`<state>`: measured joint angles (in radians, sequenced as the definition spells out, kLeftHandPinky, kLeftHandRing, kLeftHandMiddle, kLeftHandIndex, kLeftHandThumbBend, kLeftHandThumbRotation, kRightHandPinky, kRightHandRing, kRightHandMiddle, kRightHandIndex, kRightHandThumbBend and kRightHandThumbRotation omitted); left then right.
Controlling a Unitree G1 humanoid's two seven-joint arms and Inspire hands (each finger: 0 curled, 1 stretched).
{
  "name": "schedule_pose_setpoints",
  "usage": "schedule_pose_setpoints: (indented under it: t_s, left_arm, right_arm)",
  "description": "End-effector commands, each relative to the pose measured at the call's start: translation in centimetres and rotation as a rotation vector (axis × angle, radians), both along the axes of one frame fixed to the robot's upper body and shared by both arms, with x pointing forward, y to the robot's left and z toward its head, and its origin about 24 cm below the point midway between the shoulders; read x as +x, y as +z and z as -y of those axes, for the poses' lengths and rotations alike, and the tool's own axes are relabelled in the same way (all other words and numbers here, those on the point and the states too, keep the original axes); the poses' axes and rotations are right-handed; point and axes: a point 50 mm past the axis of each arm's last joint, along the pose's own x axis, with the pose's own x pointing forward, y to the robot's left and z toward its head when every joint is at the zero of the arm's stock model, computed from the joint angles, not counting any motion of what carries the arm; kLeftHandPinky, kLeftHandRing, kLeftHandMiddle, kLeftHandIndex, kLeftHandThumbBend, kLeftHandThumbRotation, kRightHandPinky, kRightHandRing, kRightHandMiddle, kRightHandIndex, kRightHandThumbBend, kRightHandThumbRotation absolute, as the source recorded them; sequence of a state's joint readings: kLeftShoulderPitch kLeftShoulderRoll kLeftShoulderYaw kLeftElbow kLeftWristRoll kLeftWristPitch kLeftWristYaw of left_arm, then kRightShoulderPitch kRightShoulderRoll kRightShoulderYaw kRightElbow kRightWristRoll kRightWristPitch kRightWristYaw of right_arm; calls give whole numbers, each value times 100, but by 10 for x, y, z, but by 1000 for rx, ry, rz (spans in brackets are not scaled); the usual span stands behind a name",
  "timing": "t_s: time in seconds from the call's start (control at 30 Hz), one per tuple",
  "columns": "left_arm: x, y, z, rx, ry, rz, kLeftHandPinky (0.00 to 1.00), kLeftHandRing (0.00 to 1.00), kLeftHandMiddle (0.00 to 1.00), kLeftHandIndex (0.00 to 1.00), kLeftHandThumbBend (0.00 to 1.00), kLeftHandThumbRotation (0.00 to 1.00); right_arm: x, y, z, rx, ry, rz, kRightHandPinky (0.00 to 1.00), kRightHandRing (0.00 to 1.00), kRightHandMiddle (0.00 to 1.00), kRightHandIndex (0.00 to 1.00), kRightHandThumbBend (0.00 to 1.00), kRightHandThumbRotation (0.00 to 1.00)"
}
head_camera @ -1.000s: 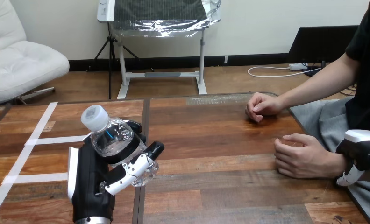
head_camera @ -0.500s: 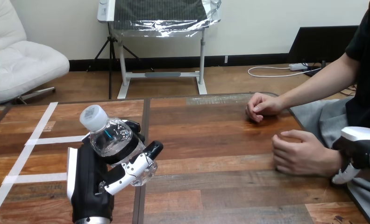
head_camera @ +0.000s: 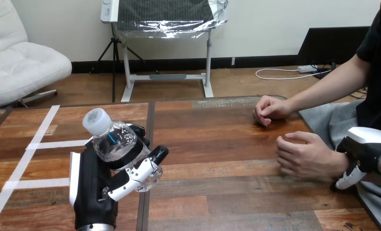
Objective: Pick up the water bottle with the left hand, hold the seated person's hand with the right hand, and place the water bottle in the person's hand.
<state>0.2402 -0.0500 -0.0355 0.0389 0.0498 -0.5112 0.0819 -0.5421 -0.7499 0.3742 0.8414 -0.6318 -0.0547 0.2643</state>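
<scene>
A clear water bottle [head_camera: 113, 143] with a white cap is held off the table at the lower left, tilted with the cap up and to the left. My left hand [head_camera: 91, 188] has its fingers and thumb curled round the bottle's body. At the right edge my right hand [head_camera: 364, 147] wraps the wrist of the person's near hand [head_camera: 301, 157], with a white finger showing below the wrist. That hand is held just above the wooden table [head_camera: 222, 144], loosely curled and holding nothing.
The person's far hand [head_camera: 270, 109] lies as a loose fist on the table farther back. White tape lines [head_camera: 34, 144] cross the table's left part. A dark seam runs front to back beside the bottle.
My right hand and the person's near hand have slid a little to the left together. The left hand and the bottle have stayed where they were.
</scene>
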Motion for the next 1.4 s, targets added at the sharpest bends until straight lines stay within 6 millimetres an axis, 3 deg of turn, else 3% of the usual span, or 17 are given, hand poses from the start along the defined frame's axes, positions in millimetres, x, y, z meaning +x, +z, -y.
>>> schedule_pose_setpoints:
  t_s: [0.0, 0.5, 0.9, 1.37]
  left_arm:
    - [13, 20, 9, -6, -42, 109, 46, 45, 46, 50, 63, 0]
    - [27, 26, 22, -15, -89, 100, 47, 45, 46, 49, 66, 0]
    - [41, 35, 37, 19, -147, 109, 46, 44, 45, 48, 67, 0]
    - [58, 47, 59, 34, -236, 121, 44, 43, 44, 48, 66, 0]
  right_arm:
    - [1, -5, -19, 77, 58, 23, 25, 37, 49, 49, 61, 0]
    - [2, 8, -20, 97, 71, 101, 30, 40, 50, 53, 66, 0]
    - [5, 20, -22, 81, 83, 145, 23, 33, 44, 47, 67, 0]
    - [4, 33, -27, 99, 119, 204, 23, 32, 42, 46, 70, 0]
